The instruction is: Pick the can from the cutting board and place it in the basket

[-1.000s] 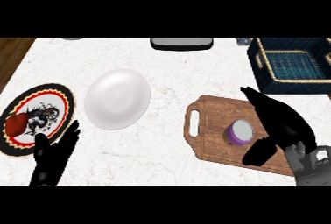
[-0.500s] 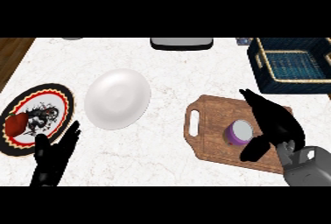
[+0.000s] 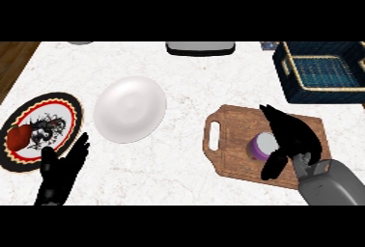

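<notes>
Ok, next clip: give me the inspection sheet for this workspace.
Surface: white marble counter.
Job's things: purple can upright on the cutting board; dark basket at far right.
Clutter: white plate; patterned plate; grey object at far edge.
Hands: right hand over the can, fingers not yet curled round it; left hand open, resting at lower left.
Cables: nothing seen.
Surroundings: wooden floor at left.

Bright, even light; shadows faint, no glare
</notes>
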`<move>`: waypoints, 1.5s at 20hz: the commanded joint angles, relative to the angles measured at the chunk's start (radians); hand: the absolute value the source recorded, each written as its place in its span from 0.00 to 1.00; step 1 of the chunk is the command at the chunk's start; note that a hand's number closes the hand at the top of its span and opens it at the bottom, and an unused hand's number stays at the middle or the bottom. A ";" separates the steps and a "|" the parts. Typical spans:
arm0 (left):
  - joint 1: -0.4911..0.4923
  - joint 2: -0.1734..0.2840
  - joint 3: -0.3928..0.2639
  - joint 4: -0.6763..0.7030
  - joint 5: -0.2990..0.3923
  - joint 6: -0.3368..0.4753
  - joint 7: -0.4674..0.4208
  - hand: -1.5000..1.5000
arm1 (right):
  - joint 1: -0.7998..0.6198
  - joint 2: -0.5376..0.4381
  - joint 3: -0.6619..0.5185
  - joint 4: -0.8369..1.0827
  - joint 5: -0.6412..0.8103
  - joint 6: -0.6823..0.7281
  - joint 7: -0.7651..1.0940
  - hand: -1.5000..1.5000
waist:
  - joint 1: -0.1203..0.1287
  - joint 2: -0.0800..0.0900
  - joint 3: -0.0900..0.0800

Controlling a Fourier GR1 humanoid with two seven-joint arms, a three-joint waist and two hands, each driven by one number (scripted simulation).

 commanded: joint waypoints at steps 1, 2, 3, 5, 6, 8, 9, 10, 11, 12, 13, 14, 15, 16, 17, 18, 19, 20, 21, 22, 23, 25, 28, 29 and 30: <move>0.048 -0.020 0.000 0.020 -0.001 -0.010 -0.003 0.50 | 0.040 0.026 -0.019 -0.002 0.036 0.016 -0.011 0.00 | -0.002 0.007 -0.011; 0.030 -0.008 -0.003 0.021 -0.009 -0.019 0.022 0.50 | 0.040 0.016 -0.047 0.024 0.034 0.011 -0.052 0.00 | -0.002 0.007 -0.011; -0.020 0.000 0.022 0.022 0.007 -0.018 0.064 0.50 | 0.054 0.035 -0.031 -0.010 0.042 0.036 -0.010 0.00 | -0.005 0.007 -0.011; 0.028 -0.017 0.007 0.057 -0.027 -0.011 -0.010 0.50 | 0.035 0.062 -0.029 0.067 0.076 0.014 -0.058 0.00 | 0.000 0.008 -0.011; -0.009 -0.030 0.002 0.051 -0.024 -0.002 0.031 0.50 | 0.009 0.090 -0.027 0.080 0.081 0.030 -0.027 0.00 | -0.001 0.008 -0.011; 0.074 -0.037 -0.026 -0.055 -0.043 0.017 0.072 0.50 | 0.044 0.072 -0.037 0.071 0.100 0.014 -0.075 0.00 | 0.002 0.007 -0.011; 0.059 -0.032 0.004 0.024 -0.036 -0.002 -0.011 0.50 | 0.064 0.102 -0.013 0.103 0.150 -0.039 -0.090 0.00 | 0.001 0.008 -0.011; 0.046 -0.059 -0.023 0.035 -0.049 0.010 0.014 0.50 | 0.072 0.077 -0.036 0.094 0.136 -0.033 -0.115 0.00 | -0.002 0.008 -0.011; -0.008 -0.065 -0.021 0.036 -0.060 0.031 0.049 0.50 | 0.041 0.146 -0.007 0.104 0.167 -0.044 -0.069 0.00 | -0.002 0.008 -0.011; -0.001 -0.046 0.007 0.077 -0.041 -0.002 0.004 0.50 | 0.037 0.092 -0.062 0.130 0.134 -0.003 -0.135 0.00 | -0.002 0.008 -0.011; -0.016 0.007 0.049 0.033 0.004 -0.045 0.075 0.50 | 0.032 0.133 -0.053 0.104 0.148 -0.018 -0.090 0.00 | -0.002 0.007 -0.011; 0.076 -0.033 0.008 0.004 -0.028 -0.030 -0.004 0.50 | 0.072 0.099 -0.066 0.129 0.161 -0.031 -0.148 0.00 | 0.000 0.007 -0.011; 0.033 -0.035 0.016 0.040 -0.026 -0.024 0.017 0.50 | 0.061 0.152 -0.016 0.144 0.204 -0.050 -0.109 0.00 | 0.000 0.008 -0.011; 0.020 -0.048 0.014 0.052 -0.031 -0.018 0.009 0.50 | 0.108 0.105 -0.041 0.084 0.168 -0.012 -0.152 1.00 | -0.005 0.007 -0.011; 0.000 -0.032 0.018 0.010 -0.022 -0.023 0.074 0.50 | 0.093 0.095 -0.021 0.068 0.203 -0.001 -0.148 1.00 | -0.005 0.007 -0.011; 0.083 -0.021 0.010 -0.005 -0.023 -0.053 0.008 0.50 | 0.055 0.084 -0.019 0.106 0.205 0.013 -0.188 1.00 | 0.003 0.007 -0.011; 0.008 -0.022 0.029 -0.040 -0.016 -0.021 0.099 0.50 | 0.045 0.121 0.000 0.154 0.256 -0.028 -0.196 1.00 | 0.002 0.008 -0.011; -0.005 -0.033 0.029 0.045 -0.023 -0.035 0.031 0.50 | 0.013 0.109 -0.003 0.158 0.267 -0.013 -0.208 1.00 | 0.000 0.008 -0.011; -0.030 -0.059 0.002 0.091 -0.068 0.001 0.033 0.50 | 0.063 0.096 0.016 0.157 0.299 -0.060 -0.239 1.00 | -0.005 0.009 -0.011; 0.030 -0.013 0.034 -0.027 -0.013 -0.050 0.078 0.50 | 0.032 0.104 -0.015 0.227 0.308 -0.065 -0.272 1.00 | 0.003 0.008 -0.011; 0.030 -0.034 0.034 -0.013 -0.016 -0.036 0.061 0.50 | 0.053 0.109 0.014 0.141 0.327 -0.034 -0.224 1.00 | -0.001 0.007 -0.011; 0.031 -0.031 0.033 0.008 -0.036 -0.035 0.051 0.50 | 0.047 0.103 -0.015 0.224 0.332 -0.062 -0.309 1.00 | 0.001 0.008 -0.011; 0.066 -0.052 0.015 -0.002 -0.058 -0.024 0.024 0.50 | 0.095 0.095 -0.004 0.190 0.368 -0.079 -0.320 1.00 | -0.001 0.007 -0.011; 0.027 -0.038 0.037 0.026 -0.031 -0.053 0.042 0.50 | 0.064 0.101 -0.030 0.157 0.351 -0.033 -0.300 1.00 | -0.002 0.007 -0.011; -0.010 -0.057 0.036 0.132 -0.058 -0.035 -0.021 0.50 | 0.020 0.113 -0.022 0.173 0.374 -0.035 -0.280 1.00 | -0.004 0.009 -0.011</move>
